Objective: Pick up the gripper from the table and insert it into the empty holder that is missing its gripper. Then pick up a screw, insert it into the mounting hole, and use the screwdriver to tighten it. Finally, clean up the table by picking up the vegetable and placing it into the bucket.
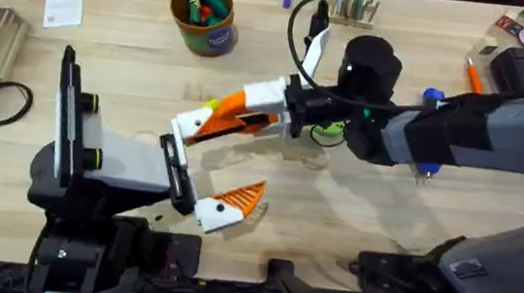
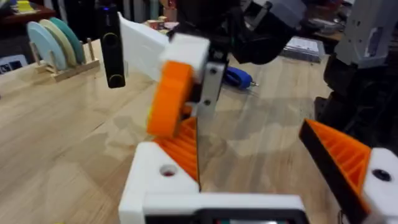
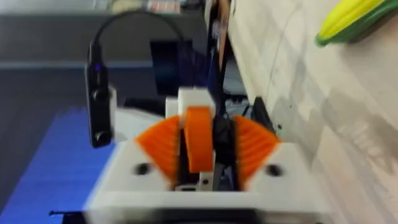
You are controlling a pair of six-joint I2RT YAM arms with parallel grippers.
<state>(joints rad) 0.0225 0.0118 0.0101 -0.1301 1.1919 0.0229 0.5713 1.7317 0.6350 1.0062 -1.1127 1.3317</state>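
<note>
As the right arm reaches across the middle of the table (image 1: 105,62), its right gripper (image 1: 208,121) has its two orange ribbed pads opening around the small orange gripper (image 3: 199,138), letting go of it. The left gripper (image 1: 207,182) sits just below, jaws spread wide, one finger wearing an orange tip (image 1: 237,200) while the other is the white holder (image 2: 163,177), and the small orange gripper now sits in that holder. The yellow vegetable (image 3: 349,20) lies on the wood just beyond the right gripper, partly hidden by it from above. The bucket (image 1: 203,18) stands near the far edge with green and red toys in it. The blue screwdriver (image 2: 238,78) lies behind the right arm
</note>
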